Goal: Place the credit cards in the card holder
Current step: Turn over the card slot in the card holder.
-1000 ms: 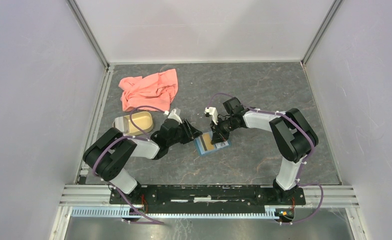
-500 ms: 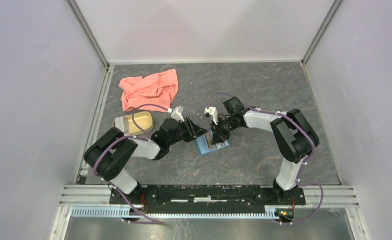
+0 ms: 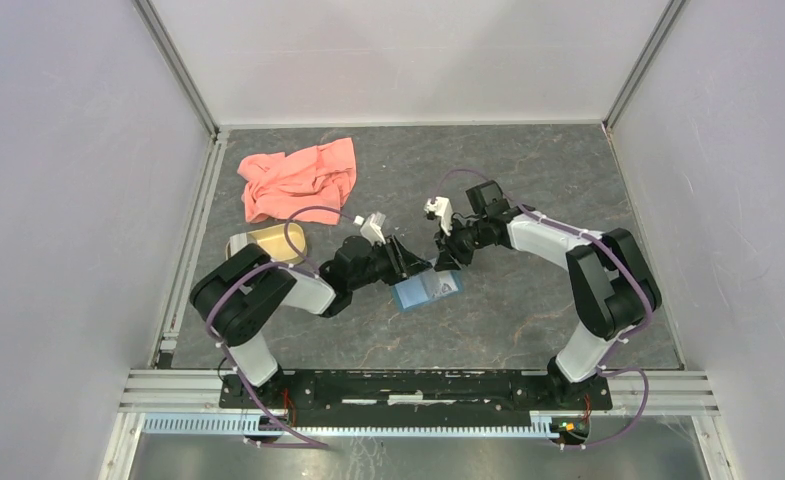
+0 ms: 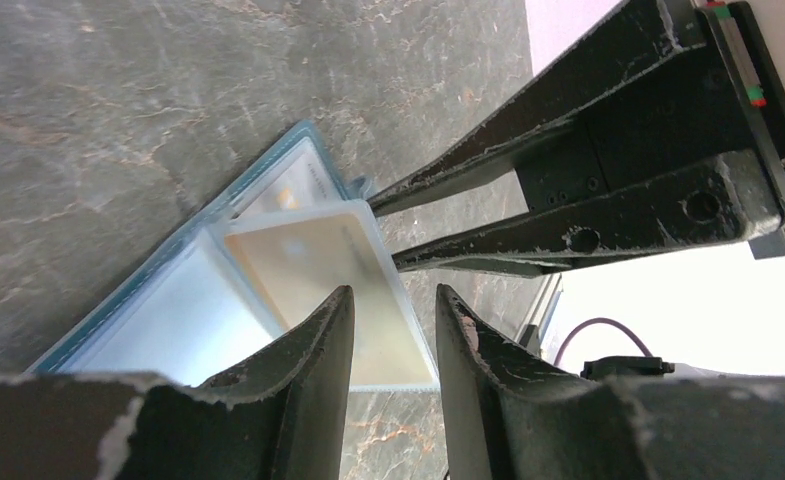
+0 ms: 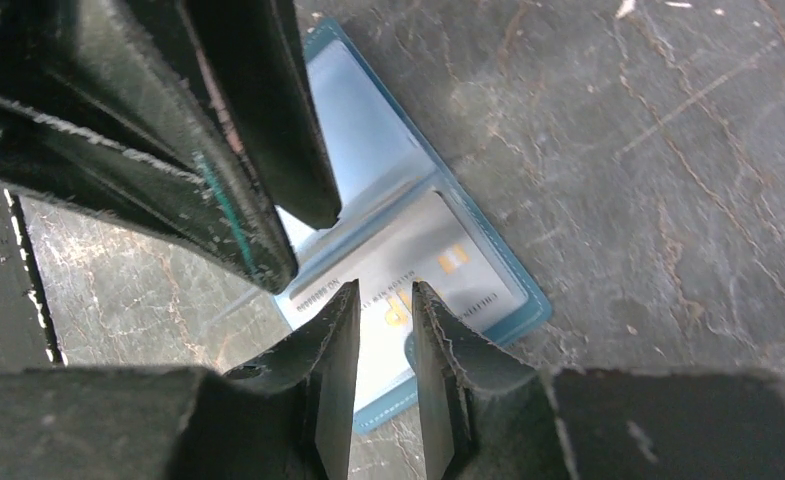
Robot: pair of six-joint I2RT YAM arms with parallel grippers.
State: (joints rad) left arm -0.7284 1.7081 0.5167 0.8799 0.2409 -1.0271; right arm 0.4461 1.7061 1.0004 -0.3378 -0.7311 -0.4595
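The teal card holder [image 3: 426,291] lies open and flat on the dark stone table. A pale gold credit card [image 4: 318,270] stands raised from its light-blue inside. In the right wrist view a pale card with gold markings [image 5: 423,268] sits in the holder [image 5: 513,300]. My left gripper [image 3: 421,266] hovers at the holder's left edge, partly shut, with the gold card's edge between its fingers [image 4: 393,295]. My right gripper [image 3: 447,260] hangs just above the holder's far edge, open and empty [image 5: 385,290]. The two grippers' tips nearly meet over the holder [image 4: 183,300].
A salmon-pink cloth [image 3: 298,178] lies crumpled at the back left. A tan oval dish [image 3: 268,243] stands by the left rail, behind my left arm. Pale walls close in the table on three sides.
My right gripper has opened, let go of the gold card and drawn back up and to the right. The left arm has reached further right. The card now stands more upright in the holder.
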